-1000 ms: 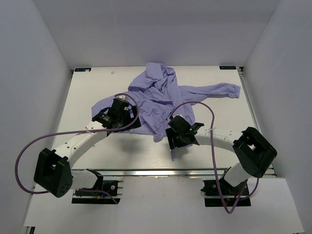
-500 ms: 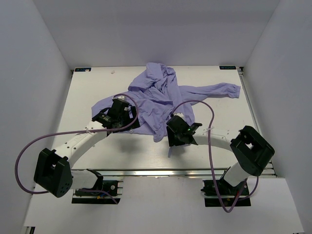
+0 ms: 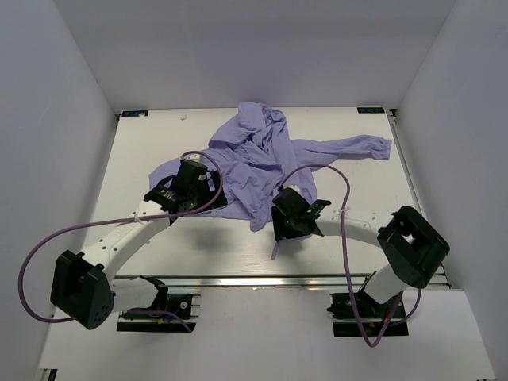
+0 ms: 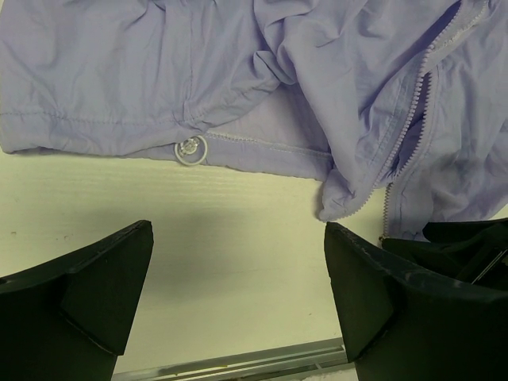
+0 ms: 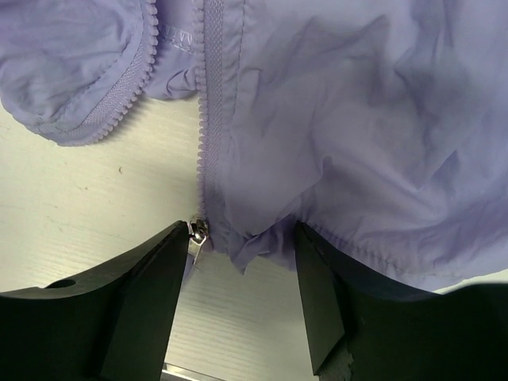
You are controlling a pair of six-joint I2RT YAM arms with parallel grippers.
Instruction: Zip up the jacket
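jacket (image 3: 262, 159) lies crumpled on the table (image 3: 159, 135), right gripper (image 5: 243, 234) half-open astride its hem (image 5: 262, 238) beside the slider (image 5: 197, 232), left gripper (image 4: 238, 230) wide and empty; closing here risks pinching fabric instead of the slider.

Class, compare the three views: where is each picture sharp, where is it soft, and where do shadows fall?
Top external: even, diffuse light; jacket sharp, hardly any shadows. Left wrist: zipper teeth crisp, soft shadow on the table below the hem, left hand's fingers dark. Right wrist: fabric folds sharp, right hand's fingers dark.
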